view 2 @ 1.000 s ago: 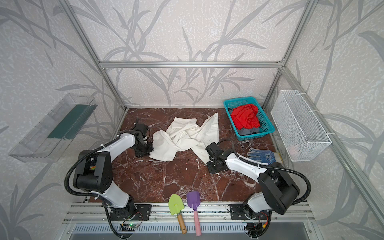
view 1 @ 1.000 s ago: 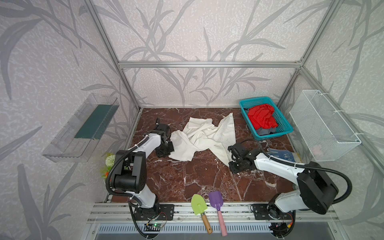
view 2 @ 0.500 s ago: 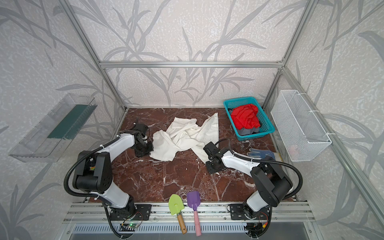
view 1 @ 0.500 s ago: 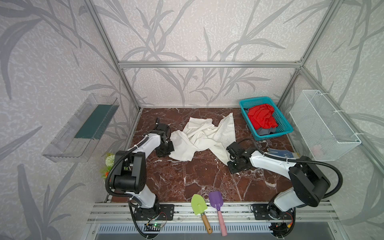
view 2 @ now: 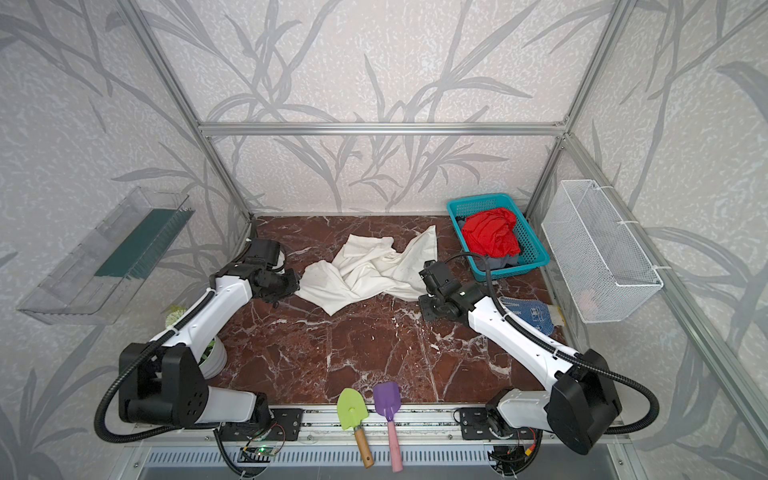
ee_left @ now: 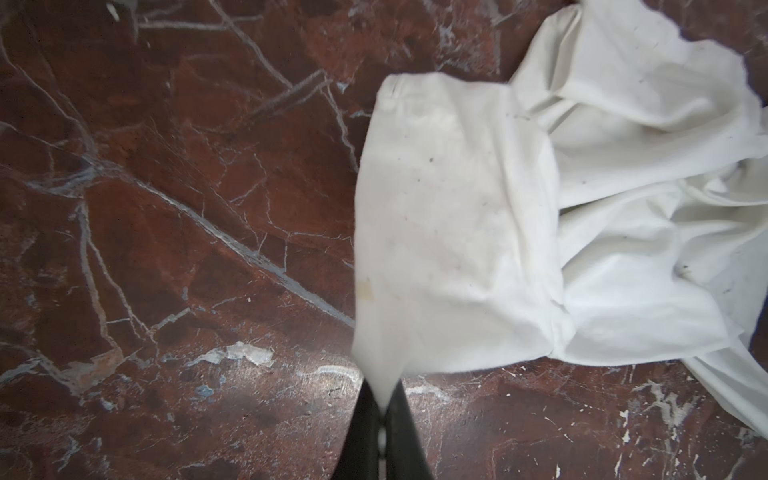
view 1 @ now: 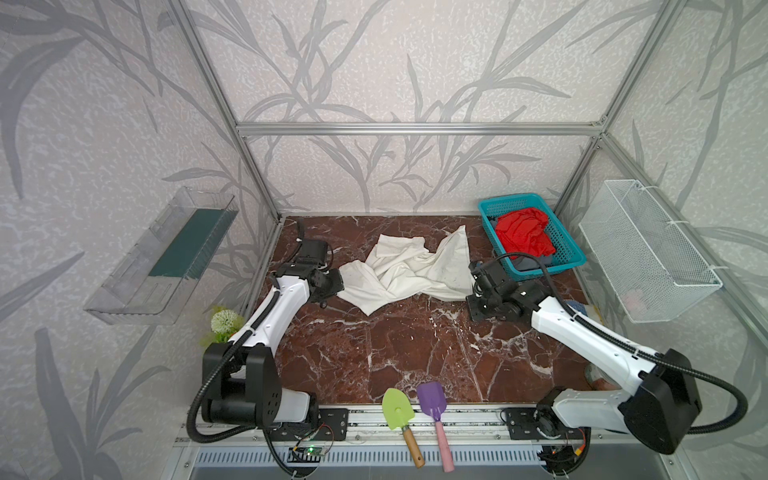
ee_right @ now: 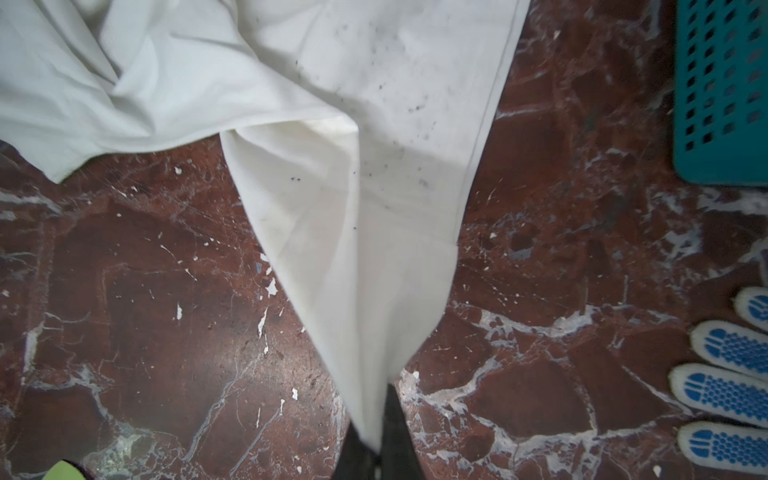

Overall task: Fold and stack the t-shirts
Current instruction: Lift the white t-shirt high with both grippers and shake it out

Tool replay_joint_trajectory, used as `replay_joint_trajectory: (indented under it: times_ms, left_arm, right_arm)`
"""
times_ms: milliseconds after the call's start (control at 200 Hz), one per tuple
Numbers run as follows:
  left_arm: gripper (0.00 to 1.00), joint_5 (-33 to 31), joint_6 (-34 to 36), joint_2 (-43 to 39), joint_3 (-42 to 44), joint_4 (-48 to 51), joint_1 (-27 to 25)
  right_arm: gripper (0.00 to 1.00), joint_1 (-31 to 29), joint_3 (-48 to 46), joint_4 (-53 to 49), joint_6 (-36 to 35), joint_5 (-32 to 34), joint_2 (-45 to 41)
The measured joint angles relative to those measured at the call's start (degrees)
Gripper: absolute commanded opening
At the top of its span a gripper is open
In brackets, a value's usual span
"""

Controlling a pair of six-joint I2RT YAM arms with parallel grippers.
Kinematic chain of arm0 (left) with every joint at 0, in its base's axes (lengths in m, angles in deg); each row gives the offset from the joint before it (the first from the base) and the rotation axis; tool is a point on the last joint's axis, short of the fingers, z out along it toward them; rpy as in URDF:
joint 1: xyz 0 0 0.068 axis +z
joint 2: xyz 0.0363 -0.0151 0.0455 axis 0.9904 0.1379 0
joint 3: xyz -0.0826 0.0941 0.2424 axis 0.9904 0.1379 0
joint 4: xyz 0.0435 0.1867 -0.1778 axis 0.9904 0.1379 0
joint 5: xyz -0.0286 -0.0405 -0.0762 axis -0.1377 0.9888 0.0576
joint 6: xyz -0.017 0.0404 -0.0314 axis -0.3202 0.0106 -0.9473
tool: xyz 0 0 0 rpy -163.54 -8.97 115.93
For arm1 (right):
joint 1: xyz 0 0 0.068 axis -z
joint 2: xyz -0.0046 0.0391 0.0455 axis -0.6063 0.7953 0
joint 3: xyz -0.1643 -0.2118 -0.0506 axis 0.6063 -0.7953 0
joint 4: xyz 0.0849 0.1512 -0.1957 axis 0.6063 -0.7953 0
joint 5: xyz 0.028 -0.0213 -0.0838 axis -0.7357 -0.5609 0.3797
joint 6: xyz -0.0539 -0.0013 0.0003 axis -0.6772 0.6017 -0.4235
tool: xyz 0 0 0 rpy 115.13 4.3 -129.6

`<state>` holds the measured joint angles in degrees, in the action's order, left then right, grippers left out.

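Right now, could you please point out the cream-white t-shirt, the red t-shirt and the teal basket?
cream-white t-shirt (view 1: 401,270): in a top view, on its crumpled middle.
red t-shirt (view 1: 521,233): in a top view, on its bunched middle.
teal basket (view 1: 508,199): in a top view, on its far rim.

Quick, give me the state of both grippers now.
Left gripper: shut on the white t-shirt.
Right gripper: shut on the white t-shirt too.

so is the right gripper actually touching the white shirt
Touching. The right wrist view shows a corner of the cream-white t-shirt running down into the right gripper, pinched between its shut jaws.
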<state>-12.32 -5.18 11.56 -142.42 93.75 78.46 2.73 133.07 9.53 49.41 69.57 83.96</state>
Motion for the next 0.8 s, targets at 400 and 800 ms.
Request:
replay_joint_trajectory:
  times_ms: [400,800]
  left_arm:
    - [0.0,-6.2,0.6,-14.8,-15.6,2.3,0.0]
    - [0.0,-11.3,5.6,-12.2,-44.1,8.0,0.0]
  right_arm:
    - [0.0,2.4,20.3,0.0,-10.3,6.2,-7.2]
    - [0.0,2.4,28.9,13.4,-20.5,5.7,-9.0]
